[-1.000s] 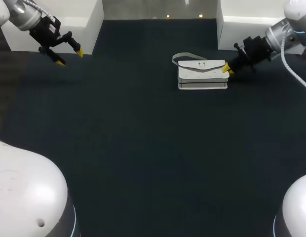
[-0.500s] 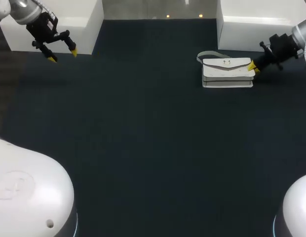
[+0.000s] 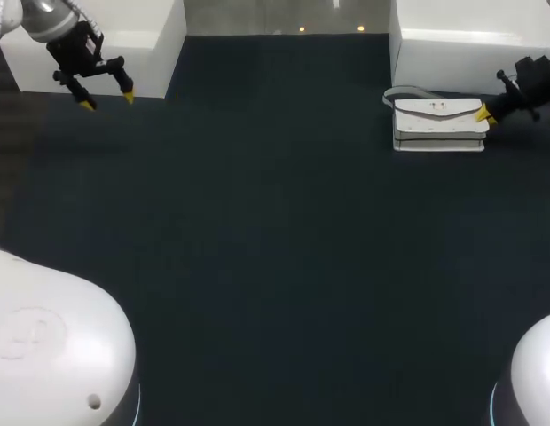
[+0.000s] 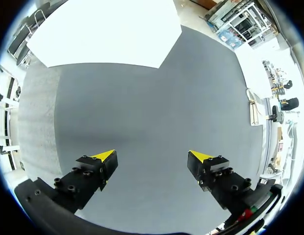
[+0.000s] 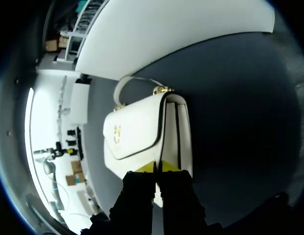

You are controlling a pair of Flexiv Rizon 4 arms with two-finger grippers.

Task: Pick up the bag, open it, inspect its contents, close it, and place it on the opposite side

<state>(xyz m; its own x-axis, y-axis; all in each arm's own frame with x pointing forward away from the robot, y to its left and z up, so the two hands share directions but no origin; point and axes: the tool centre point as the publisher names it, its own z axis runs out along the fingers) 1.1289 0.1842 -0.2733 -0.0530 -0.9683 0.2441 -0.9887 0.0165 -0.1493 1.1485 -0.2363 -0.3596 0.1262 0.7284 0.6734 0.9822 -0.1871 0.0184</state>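
The white bag sits at the table's back right, flap closed, its strap looped toward the middle. My right gripper is at the bag's right end, shut on it. In the right wrist view the bag stretches ahead of the right gripper, whose yellow tips pinch the near edge by the flap, and the strap curls at the far end. My left gripper hangs open at the back left, far from the bag. In its own view the left gripper holds nothing over bare mat.
A white box stands at the back left beside my left gripper. Another white box stands at the back right just behind the bag; it shows as the white box past the bag. The dark mat covers the table.
My right gripper has moved right with the bag, from the back middle to the back right beside the white box. The left gripper has drifted slightly left and back.
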